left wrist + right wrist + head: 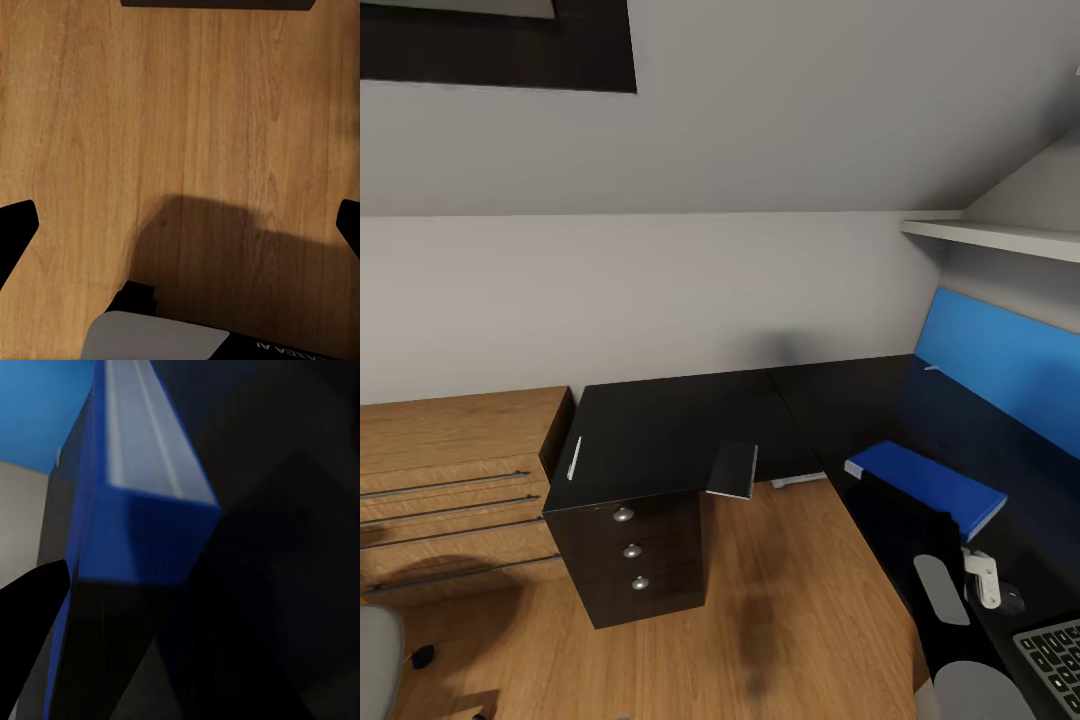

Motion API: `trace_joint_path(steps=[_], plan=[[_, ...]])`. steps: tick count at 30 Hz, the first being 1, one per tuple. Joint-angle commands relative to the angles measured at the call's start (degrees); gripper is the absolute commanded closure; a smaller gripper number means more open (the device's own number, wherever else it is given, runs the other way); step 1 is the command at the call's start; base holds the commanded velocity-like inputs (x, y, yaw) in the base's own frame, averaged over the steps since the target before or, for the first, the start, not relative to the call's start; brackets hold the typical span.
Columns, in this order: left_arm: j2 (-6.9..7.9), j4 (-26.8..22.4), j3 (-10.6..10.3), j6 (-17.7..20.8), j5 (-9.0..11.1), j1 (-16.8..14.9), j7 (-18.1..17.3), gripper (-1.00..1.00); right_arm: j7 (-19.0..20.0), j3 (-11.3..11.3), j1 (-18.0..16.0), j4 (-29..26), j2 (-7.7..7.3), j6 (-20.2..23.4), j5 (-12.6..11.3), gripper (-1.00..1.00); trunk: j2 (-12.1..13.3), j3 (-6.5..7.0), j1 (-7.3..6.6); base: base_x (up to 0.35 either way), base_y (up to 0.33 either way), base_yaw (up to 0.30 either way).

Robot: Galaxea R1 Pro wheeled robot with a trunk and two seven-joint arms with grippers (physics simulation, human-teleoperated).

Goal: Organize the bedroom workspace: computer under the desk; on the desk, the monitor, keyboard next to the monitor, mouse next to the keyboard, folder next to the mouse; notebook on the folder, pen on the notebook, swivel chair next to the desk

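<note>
Folder (925, 486) is the thing in hand: bright blue, flat, lying on the right wing of the desk (670, 430), long side running near-right to far-left, just in front of the blue back panel (1010, 365). Right wrist view has it close up (142, 532), thick box-like edge w/ a pale top face. Looks stiff and light-ish, smooth cover so prob. slippery; best taken across the thin edge near a corner or mid long side, not by the flat face.

Right gripper (982, 578) sits at the folder's near-left long side, by its near end, close to the mouse (1010, 598). One dark finger (30, 607) shows beside the folder; can't tell if it's spread or pinching, contact is lost in shadow.

Keyboard (1055, 650) is at the near right corner of the desk. Notebook (732, 469) is on the left wing, overhanging the near edge; thin, light, could slide off if nudged, so grip the overhanging part. Pen (573, 458) lies near the left end above the drawer unit (632, 550); tiny, rolls easily.

Left gripper (180, 225) is spread wide, nothing between the fingers, over wooden floor (187, 112). Wooden cabinet (450, 470) stands left of the desk.
</note>
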Motion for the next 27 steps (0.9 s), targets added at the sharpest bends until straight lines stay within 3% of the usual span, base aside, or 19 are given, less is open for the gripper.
trace_joint_path(steps=[1,7,12,27], plan=[[0.02,0.0,-0.5,-0.2,0.5,0.0,0.3,-1.00,0.0,0.0,0.0,-0.1,0.03,-0.2,-0.4,1.00,0.0,-0.06,0.00,0.000,0.000,0.000],[0.02,0.0,-0.5,-0.3,0.5,0.0,0.3,-1.00,0.0,0.0,-0.6,1.1,-0.65,-0.3,-0.4,1.00,0.0,-0.06,0.00,0.000,0.000,0.000],[0.03,0.0,-0.5,-0.3,0.5,0.0,0.3,-1.00,0.1,-0.1,-2.8,5.9,-2.43,-0.6,-0.5,1.00,0.0,-0.06,0.00,0.000,0.000,0.000],[0.06,0.0,-0.5,-0.3,0.5,0.0,0.3,-1.00,0.2,-0.1,-3.2,6.6,-2.70,-0.6,-0.5,1.00,0.0,-0.06,0.00,0.000,0.000,0.000]])
